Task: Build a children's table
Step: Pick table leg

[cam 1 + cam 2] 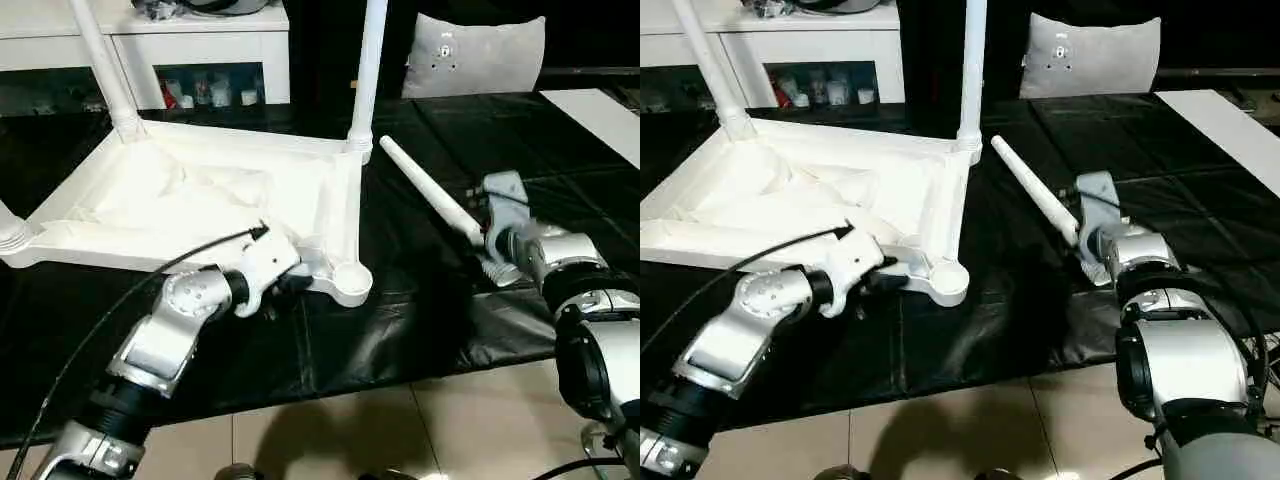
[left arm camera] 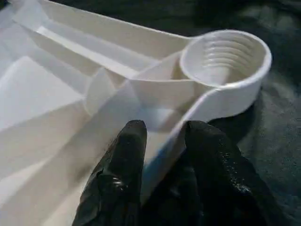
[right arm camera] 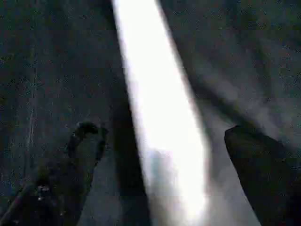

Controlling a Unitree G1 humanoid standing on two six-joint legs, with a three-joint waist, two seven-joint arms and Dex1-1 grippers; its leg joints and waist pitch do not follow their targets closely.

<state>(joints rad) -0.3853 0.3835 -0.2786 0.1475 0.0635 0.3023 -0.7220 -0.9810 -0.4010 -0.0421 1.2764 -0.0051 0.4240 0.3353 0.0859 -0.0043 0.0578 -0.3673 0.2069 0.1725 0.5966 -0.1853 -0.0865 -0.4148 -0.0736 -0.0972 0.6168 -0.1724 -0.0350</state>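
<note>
Beside the upturned table top [image 1: 200,190], a loose leg [image 1: 430,195] lies between the wide-spread right gripper [image 3: 160,141].

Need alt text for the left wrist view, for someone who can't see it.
The left tool, its two black fingers slightly apart, straddles the rim of the upturned white plastic tabletop just short of an empty round corner socket with ridged inner walls. Black sheeting lies beyond the socket.

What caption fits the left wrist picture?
Two black fingers straddle the white plastic table top's rim beside its empty round corner socket.
</note>
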